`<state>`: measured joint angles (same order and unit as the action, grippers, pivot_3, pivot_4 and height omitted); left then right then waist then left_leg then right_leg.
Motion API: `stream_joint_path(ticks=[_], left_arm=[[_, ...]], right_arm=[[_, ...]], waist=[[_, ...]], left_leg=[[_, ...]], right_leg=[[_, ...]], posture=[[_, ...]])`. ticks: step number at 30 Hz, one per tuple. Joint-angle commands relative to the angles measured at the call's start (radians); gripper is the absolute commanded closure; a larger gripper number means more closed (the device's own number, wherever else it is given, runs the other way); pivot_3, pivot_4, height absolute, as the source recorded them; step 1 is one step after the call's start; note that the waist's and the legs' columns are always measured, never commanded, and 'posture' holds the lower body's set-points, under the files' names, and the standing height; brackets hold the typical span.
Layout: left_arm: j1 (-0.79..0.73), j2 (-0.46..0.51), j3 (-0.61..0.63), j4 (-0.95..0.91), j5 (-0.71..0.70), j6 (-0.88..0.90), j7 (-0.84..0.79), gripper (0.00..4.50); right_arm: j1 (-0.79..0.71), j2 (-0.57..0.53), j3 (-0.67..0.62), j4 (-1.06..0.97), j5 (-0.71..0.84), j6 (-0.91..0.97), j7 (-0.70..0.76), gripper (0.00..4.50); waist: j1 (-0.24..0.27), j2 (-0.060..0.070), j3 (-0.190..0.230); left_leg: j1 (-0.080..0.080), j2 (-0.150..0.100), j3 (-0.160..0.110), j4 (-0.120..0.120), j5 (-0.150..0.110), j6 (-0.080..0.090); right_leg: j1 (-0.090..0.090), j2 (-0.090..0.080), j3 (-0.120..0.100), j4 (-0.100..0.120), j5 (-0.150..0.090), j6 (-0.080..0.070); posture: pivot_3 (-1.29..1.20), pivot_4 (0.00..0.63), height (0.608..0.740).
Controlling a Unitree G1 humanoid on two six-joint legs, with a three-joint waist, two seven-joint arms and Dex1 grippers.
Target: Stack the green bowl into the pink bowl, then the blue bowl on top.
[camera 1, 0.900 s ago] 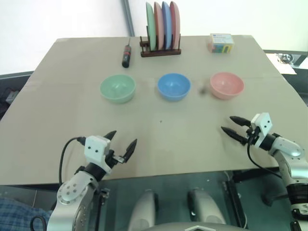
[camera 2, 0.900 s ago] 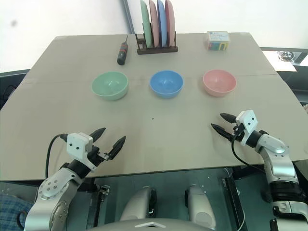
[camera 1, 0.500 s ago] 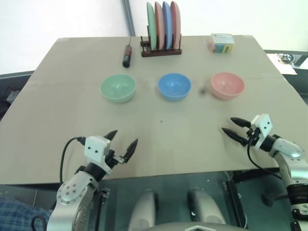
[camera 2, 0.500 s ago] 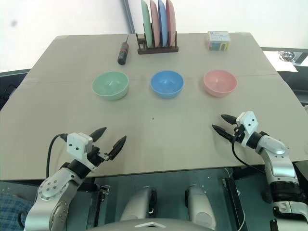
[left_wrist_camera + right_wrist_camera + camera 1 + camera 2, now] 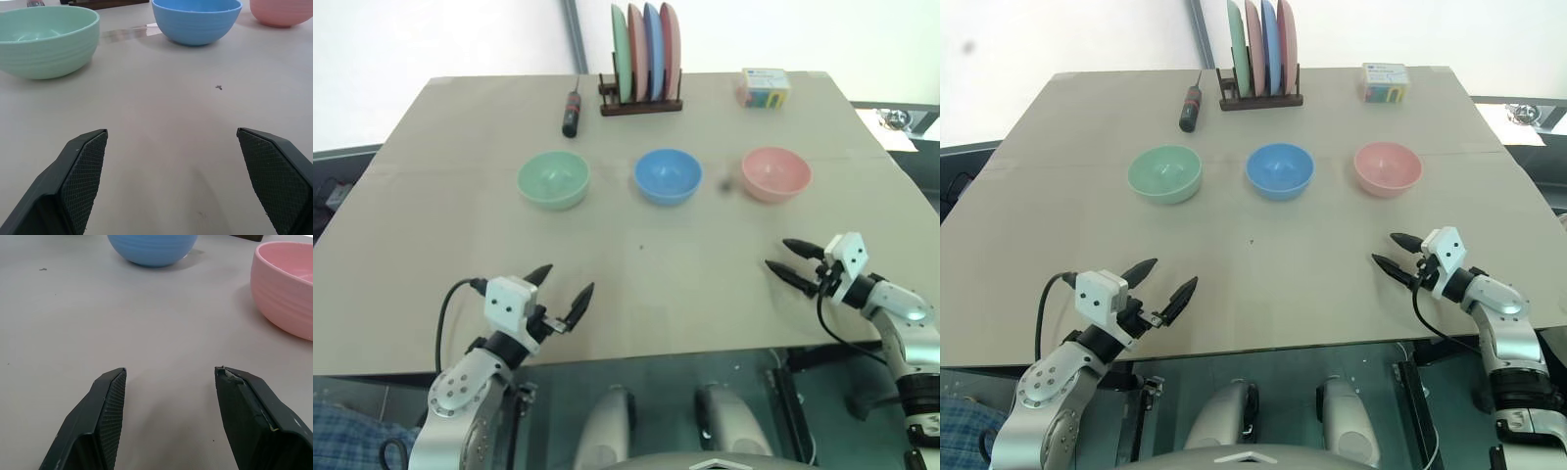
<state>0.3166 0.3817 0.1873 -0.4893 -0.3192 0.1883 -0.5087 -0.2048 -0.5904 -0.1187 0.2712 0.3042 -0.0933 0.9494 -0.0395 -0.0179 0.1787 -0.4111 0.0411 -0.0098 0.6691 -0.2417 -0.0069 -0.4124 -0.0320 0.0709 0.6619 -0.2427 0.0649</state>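
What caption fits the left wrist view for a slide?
Open left gripper faces green bowl, blue bowl and pink bowl.

blue bowl (image 5: 668,175) btwn the other two

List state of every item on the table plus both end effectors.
green bowl: upright, empty, unstacked
blue bowl: upright, empty, unstacked
pink bowl: upright, empty, unstacked
plates: on edge in rack
screwdriver: lying flat
left end effector: open, empty
right end effector: open, empty
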Motion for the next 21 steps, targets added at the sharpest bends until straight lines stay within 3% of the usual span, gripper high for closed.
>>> stream_joint_path(ticks=[1,7,13,17,21], left_arm=[[-0.022,-0.008,-0.011,-0.036,-0.052,-0.036,-0.035,0.00],[-0.100,-0.003,-0.054,-0.096,-0.146,-0.018,-0.095,0.00],[-0.150,0.003,-0.078,-0.100,-0.221,-0.001,-0.130,0.00],[-0.172,0.004,-0.083,-0.101,-0.229,0.007,-0.123,0.00],[-0.166,0.005,-0.079,-0.112,-0.227,0.006,-0.114,0.00]], right_arm=[[-0.066,-0.056,0.006,0.036,-0.110,-0.050,-0.065,1.50],[-0.307,-0.109,0.064,0.134,-0.233,-0.055,-0.105,1.50],[-0.597,-0.108,0.187,0.363,-0.405,-0.121,-0.144,1.50],[-0.749,-0.087,0.276,0.562,-0.486,-0.166,-0.105,1.50],[-0.859,-0.058,0.287,0.684,-0.468,-0.183,-0.017,1.50]], waist=[[0.000,0.000,0.000],[-0.004,0.001,0.001],[-0.002,0.001,0.000],[0.000,0.001,0.001],[-0.002,0.001,0.001]], left_leg=[[0.000,0.000,0.000,0.000,0.000,0.000],[0.001,0.000,0.002,0.001,0.000,0.000],[0.000,0.000,0.001,-0.001,0.000,0.000],[-0.002,0.000,0.001,-0.001,0.000,0.000],[-0.003,0.000,0.001,-0.001,0.000,0.000]], right_leg=[[0.000,0.000,0.000,0.000,0.000,0.000],[0.000,0.000,0.002,0.001,0.000,0.000],[0.000,0.000,0.002,0.000,0.002,0.003],[-0.002,0.000,0.001,-0.002,0.002,0.003],[-0.002,-0.001,0.001,-0.003,0.002,0.003]], posture=[[0.00,0.150,0.740],[0.00,0.150,0.740],[0.00,0.150,0.740],[0.00,0.150,0.740],[0.00,0.150,0.740]])
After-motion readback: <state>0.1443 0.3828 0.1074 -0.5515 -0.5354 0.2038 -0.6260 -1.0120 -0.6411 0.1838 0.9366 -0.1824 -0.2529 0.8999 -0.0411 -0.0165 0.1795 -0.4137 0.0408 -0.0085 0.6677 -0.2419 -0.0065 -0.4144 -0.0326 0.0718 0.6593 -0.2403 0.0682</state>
